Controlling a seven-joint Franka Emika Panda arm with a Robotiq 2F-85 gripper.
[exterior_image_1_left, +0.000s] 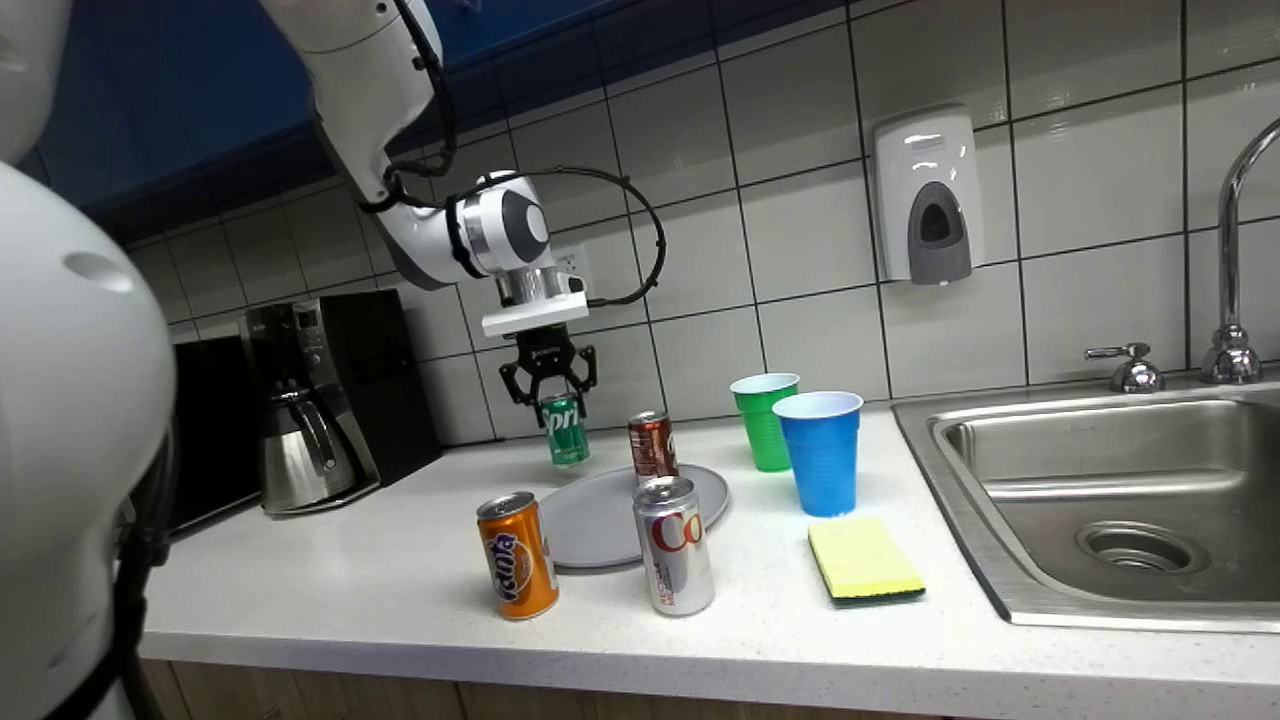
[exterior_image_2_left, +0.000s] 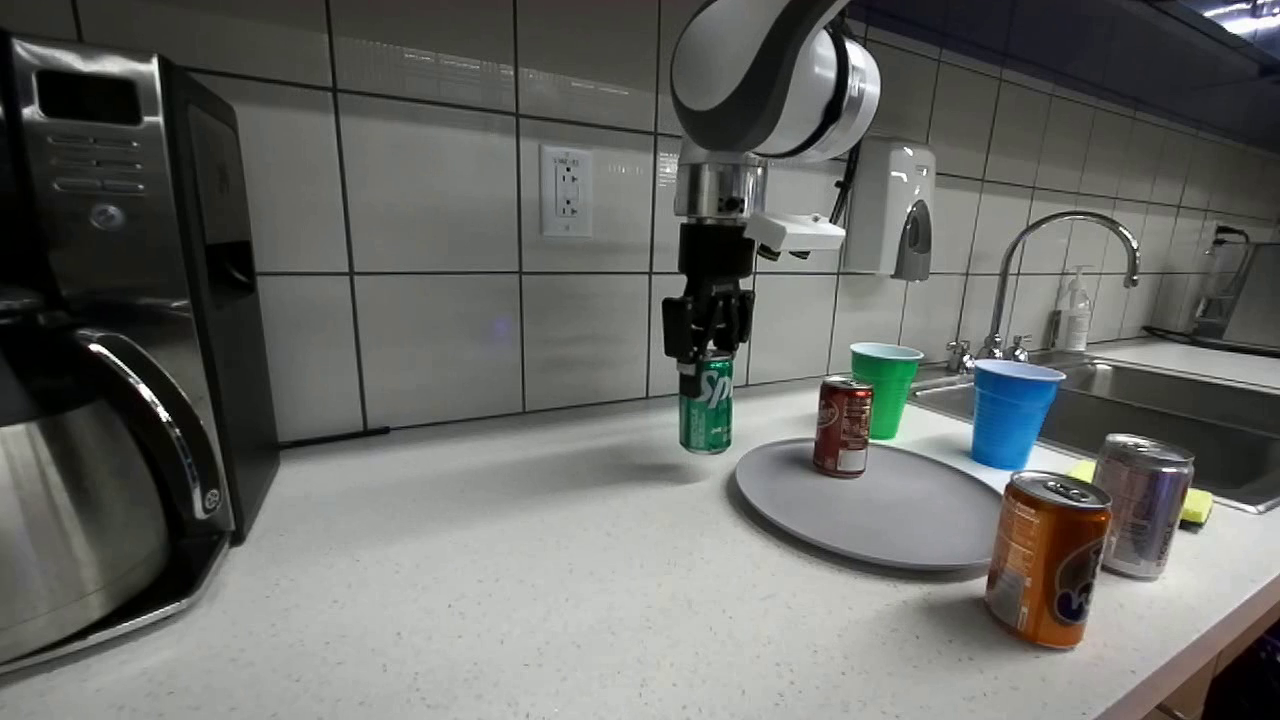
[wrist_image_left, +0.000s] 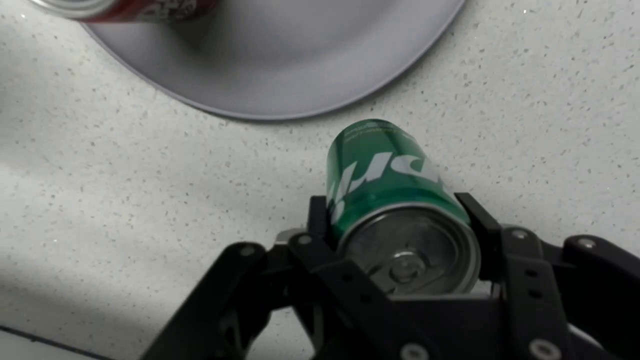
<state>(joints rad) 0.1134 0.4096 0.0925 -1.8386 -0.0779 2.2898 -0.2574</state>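
A small green can (wrist_image_left: 385, 170) is held upright near the bench's (exterior_image_2_left: 450, 580) back edge, its side shiny, with large white letters wrapped round it and a plain silver lid with a pull tab facing up. The black gripper (exterior_image_1_left: 562, 410) reaches down from above with its jaws clamped on the can's upper part, one on each side. The can's base appears just clear of the bench top, close to a flat grey plate (exterior_image_1_left: 590, 525) but outside its rim, on the side toward the coffee machine (exterior_image_2_left: 140, 270), which stands along the same back edge.

On the plate, by the part of its rim nearest the back edge, a red can (exterior_image_2_left: 842, 430) stands upright, taking up space near the held can. An orange can (exterior_image_1_left: 518, 560) and a silver can (exterior_image_1_left: 675, 550) stand between the plate and the front edge; in an exterior view the silver one covers the red can's foot and part of the plate. Toward the sink (exterior_image_1_left: 978, 530), a green cup (exterior_image_1_left: 765, 430) stands close to the back edge with a blue cup (exterior_image_1_left: 820, 465) just in front, and a yellow sponge (exterior_image_1_left: 865, 555) lies nearer the front edge, near the sink's rim.
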